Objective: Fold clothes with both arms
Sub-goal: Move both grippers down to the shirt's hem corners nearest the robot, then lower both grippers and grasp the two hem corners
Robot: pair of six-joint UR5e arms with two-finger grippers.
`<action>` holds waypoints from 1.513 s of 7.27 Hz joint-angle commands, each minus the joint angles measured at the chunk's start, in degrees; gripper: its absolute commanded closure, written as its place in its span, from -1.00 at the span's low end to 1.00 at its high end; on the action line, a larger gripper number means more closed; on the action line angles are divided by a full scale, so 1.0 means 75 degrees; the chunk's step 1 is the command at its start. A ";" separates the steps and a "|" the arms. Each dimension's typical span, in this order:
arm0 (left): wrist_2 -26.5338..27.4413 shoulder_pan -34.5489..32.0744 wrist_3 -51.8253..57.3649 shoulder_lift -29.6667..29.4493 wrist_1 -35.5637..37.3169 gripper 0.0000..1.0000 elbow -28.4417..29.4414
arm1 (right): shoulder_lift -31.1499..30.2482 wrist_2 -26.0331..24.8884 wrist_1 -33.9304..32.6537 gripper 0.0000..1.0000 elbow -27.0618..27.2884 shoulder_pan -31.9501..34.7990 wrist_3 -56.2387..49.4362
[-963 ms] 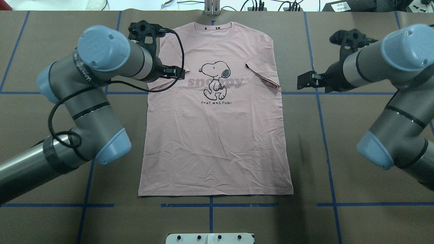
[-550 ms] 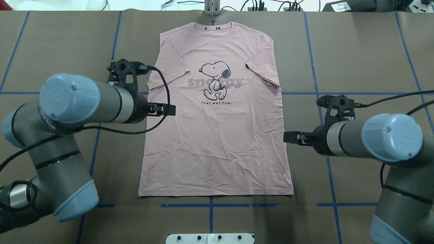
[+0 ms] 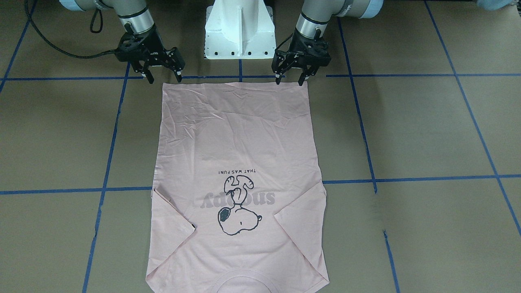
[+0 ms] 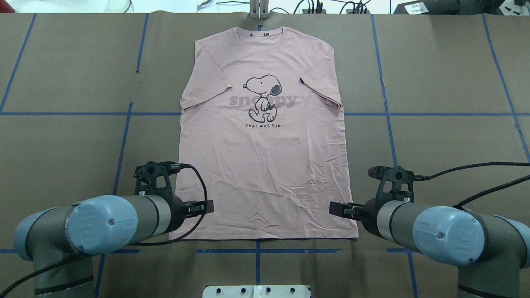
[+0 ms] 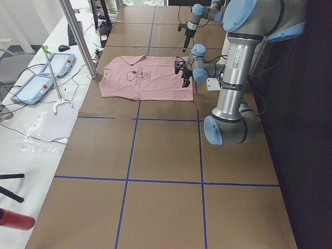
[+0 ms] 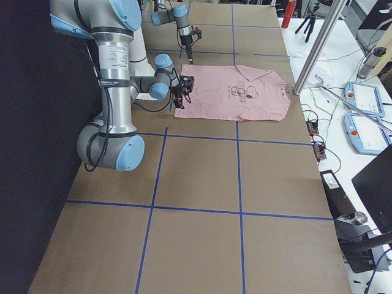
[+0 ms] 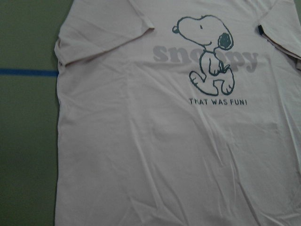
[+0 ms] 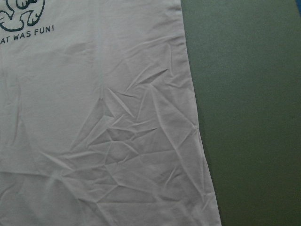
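A: The pink T-shirt [image 4: 265, 165] lies flat on the table [image 4: 434, 82], face up. Seen from overhead, the collar is at twelve o'clock and the hem at six. Both sleeves lie turned in over the chest, so I'd call the side folds done.

B: And the lengthwise fold isn't started! The left gripper [image 3: 290, 81] is poised at the seven o'clock hem corner and the right gripper [image 3: 164, 79] at five. Both have their jaws spread wide with nothing between them.

A: Touching cloth?

B: No; the fingertips hover above the cloth near the hem edge. Only the front-facing camera shows that spread. From overhead each gripper is seen edge-on.

A: The wrist cameras show no fingers at all. The left one catches the dog print, with the black sleeve tag [image 7: 259, 29] at two o'clock. The right one shows creased fabric along the shirt's side edge.
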 commanded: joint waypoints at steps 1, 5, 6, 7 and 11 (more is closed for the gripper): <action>0.0257 0.0417 -0.0410 0.0540 0.0038 -0.44 0.0033 | -0.0008 -0.0129 0.0000 -0.98 0.0001 -0.0072 0.0025; 0.0257 0.0523 -0.0386 0.0635 0.0038 -0.29 0.0149 | -0.0020 -0.0129 0.0000 -0.99 0.0001 -0.0061 0.0025; 0.0257 0.0546 -0.0386 0.0624 0.0038 -0.22 0.0243 | -0.0043 -0.0129 0.0000 -0.99 0.0001 -0.0061 0.0025; 0.0257 0.0558 -0.0398 0.0600 0.0038 -0.17 0.0256 | -0.0043 -0.0129 0.0000 -0.99 0.0001 -0.0061 0.0025; 0.0269 0.0582 -0.0410 0.0611 0.0038 -0.01 0.0314 | -0.0090 -0.0141 0.0000 -0.99 -0.0011 -0.0061 0.0025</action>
